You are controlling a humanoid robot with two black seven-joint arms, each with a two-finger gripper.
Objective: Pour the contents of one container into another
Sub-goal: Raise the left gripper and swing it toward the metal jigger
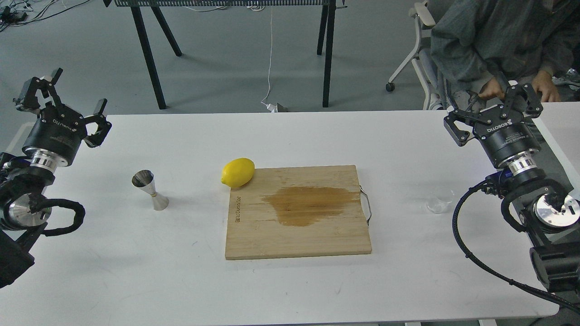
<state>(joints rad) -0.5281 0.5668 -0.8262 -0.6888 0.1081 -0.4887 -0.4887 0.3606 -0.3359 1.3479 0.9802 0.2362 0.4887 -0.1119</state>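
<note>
A small clear glass cup stands on the white table at the right, hard to see against the top. The steel hourglass jigger stands upright at the left. My left gripper hovers open at the far left edge, behind and left of the jigger, holding nothing. My right gripper hangs open at the far right, behind and right of the glass cup, also empty.
A wooden cutting board with a dark wet stain lies in the middle. A yellow lemon rests at its back left corner. A seated person is behind the table at right, hands close to my right gripper.
</note>
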